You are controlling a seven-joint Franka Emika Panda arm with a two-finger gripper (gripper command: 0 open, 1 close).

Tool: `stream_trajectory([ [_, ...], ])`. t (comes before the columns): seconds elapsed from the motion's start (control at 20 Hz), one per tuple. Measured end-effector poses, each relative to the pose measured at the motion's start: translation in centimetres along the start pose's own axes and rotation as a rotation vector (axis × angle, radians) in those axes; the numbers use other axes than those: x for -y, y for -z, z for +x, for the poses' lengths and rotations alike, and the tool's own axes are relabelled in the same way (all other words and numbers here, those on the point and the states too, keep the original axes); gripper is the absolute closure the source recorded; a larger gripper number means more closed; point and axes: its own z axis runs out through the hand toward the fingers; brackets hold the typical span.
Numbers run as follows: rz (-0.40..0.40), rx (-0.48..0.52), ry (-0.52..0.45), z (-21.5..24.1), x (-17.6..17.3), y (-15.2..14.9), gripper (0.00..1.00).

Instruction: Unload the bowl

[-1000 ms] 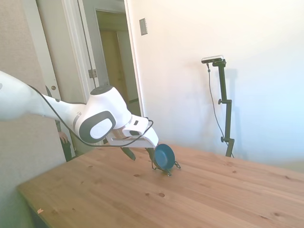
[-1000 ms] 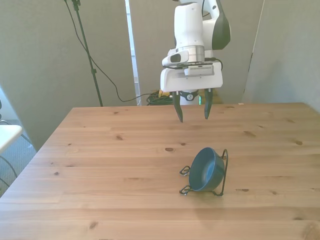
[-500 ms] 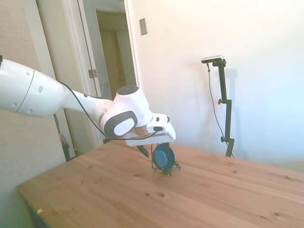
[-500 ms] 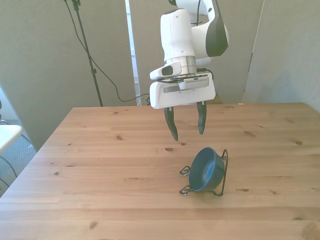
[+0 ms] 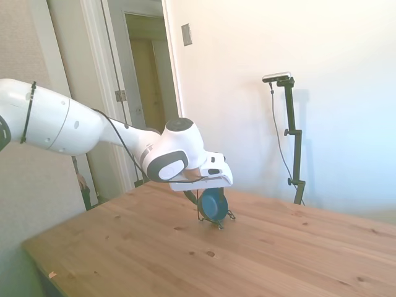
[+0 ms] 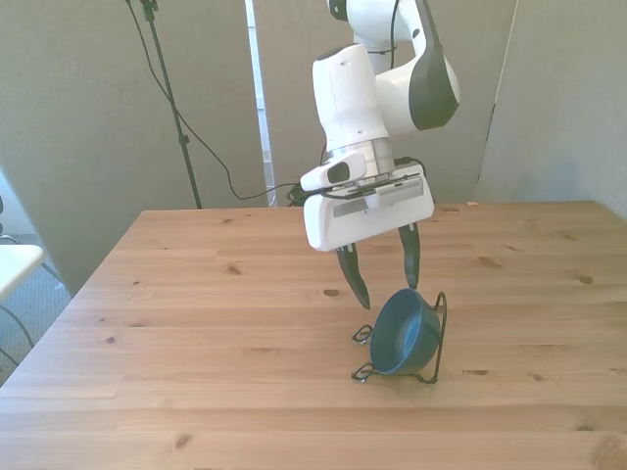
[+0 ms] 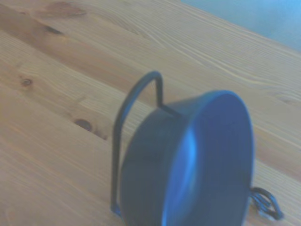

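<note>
Lowered gripper (image 6: pixel 385 284) open above bowl (image 6: pixel 400 335), on edge in rack (image 6: pixel 439 333)

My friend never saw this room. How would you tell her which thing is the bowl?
Find the big wooden table and look toward the front view's right, just below the white arm's open end effector. There a thin black wire rack stands on the wood, and the bowl sits in it, tipped up on its edge. It is the only round, dark teal-blue thing; the rack is just bent wire.
</note>
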Motion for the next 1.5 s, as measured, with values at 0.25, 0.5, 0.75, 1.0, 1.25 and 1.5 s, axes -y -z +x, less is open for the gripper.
stream_trajectory([
  [0.25, 0.080, 0.059, 0.082, 0.3, -0.1, -0.9, 0.00],
  [0.5, 0.089, 0.073, 0.085, 0.3, -0.7, -0.8, 1.00],
  [0.75, 0.097, 0.072, 0.092, 0.1, -0.6, -0.9, 1.00],
  [1.0, 0.101, 0.075, 0.098, -0.3, -0.7, -1.2, 1.00],
  [1.25, 0.122, 0.076, 0.102, -0.5, -0.8, -1.7, 1.00],
  [1.5, 0.126, 0.076, 0.098, -0.4, -0.9, -1.7, 1.00],
])
